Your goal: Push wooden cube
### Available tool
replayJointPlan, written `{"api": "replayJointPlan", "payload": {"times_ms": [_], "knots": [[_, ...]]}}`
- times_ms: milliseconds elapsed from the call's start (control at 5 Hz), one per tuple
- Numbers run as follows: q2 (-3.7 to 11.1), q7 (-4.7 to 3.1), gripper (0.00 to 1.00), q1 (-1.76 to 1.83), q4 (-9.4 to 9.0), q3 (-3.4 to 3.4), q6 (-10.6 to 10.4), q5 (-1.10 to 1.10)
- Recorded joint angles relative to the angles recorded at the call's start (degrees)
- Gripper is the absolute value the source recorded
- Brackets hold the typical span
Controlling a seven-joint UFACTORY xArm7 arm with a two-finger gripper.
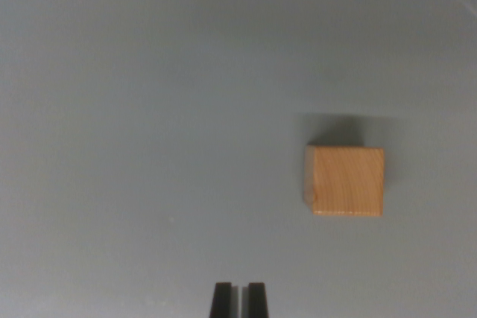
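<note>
Just one wrist view here, looking straight down at a plain grey counter (149, 109). Pretty bare scene overall.

Wooden cube (344, 182) sitting flat on the counter, right of centre and a bit below the middle of the frame. Light tan wood, curved grain rings visible on the top face, a sliver of the left side face showing too. Edges lined up roughly square with the frame, maybe a hair rotated. Soft dark shadow on the counter just above the cube, touching its top edge.

End effector (238, 299) poking in at the bottom edge, only the two black fingertips (221, 299) in view. Jaws pinched nearly together, just a thin grey slit between them, nothing held. So basically closed and empty.

Relative to the cube: end effector down and toward the wrist view's left of it, well apart, no contact at all. Cube's bottom edge clearly higher in the frame than the fingertips, with bare counter between the two. Cube not in line with the gap between the fingers either, offset off to the wrist view's right.

Rest of the counter around the cube just smooth grey, slightly darker toward the top of the frame. Picture a bit soft, so no fine detail on the fingertip surfaces.
</note>
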Motion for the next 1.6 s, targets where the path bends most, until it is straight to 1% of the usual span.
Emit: {"api": "replayJointPlan", "payload": {"times_ms": [200, 400, 600, 800, 1000, 1200, 1400, 1600], "knots": [[0.67, -0.71, 0.00, -0.36, -1.97, -0.44, -2.7, 0.15], [0.67, -0.71, 0.00, -0.36, -1.97, -0.44, -2.7, 0.15], [1.34, -1.42, 0.00, -0.73, -3.94, -0.87, -5.4, 0.29], [1.34, -1.42, 0.00, -0.73, -3.94, -0.87, -5.4, 0.29], [2.00, -2.12, 0.00, -1.09, -5.89, -1.30, -8.1, 0.44], [2.00, -2.12, 0.00, -1.09, -5.89, -1.30, -8.1, 0.44], [2.62, -2.78, 0.00, -1.42, -7.71, -1.71, -10.6, 0.58], [2.62, -2.78, 0.00, -1.42, -7.71, -1.71, -10.6, 0.58]]}}
